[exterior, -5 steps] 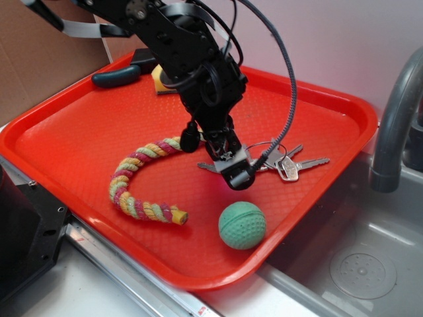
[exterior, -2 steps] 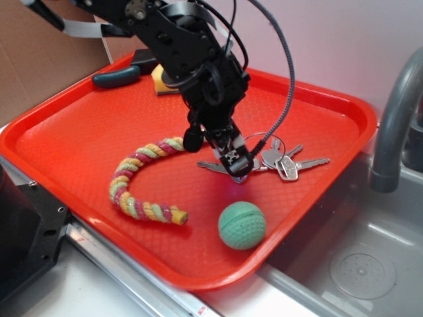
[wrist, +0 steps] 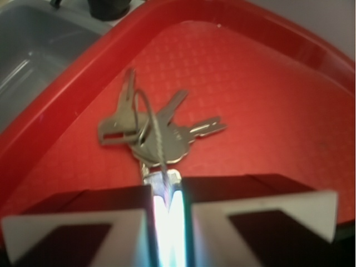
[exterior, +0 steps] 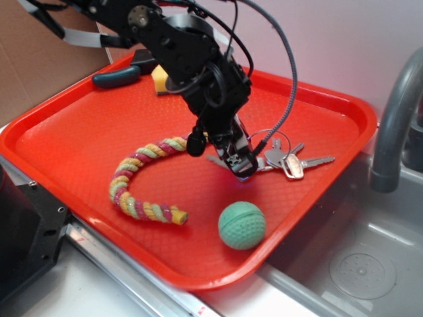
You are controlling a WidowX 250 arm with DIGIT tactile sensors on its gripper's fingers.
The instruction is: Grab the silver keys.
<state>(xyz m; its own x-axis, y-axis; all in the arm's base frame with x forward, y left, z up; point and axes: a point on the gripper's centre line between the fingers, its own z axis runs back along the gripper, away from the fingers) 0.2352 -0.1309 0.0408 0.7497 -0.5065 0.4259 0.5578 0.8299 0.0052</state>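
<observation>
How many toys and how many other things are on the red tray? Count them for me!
Toys: 2, the rope toy and the green ball.
Key bunches: 1, the silver keys, pinched in the gripper.
Tools: 1, a dark-handled tool at the back.
Yellow things: 1, a yellow object, mostly hidden by the arm.
Total: 5 things on the tray.

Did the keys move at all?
Yes. The silver keys slid a little toward the faucet, pinched in the gripper on the red tray.
</observation>
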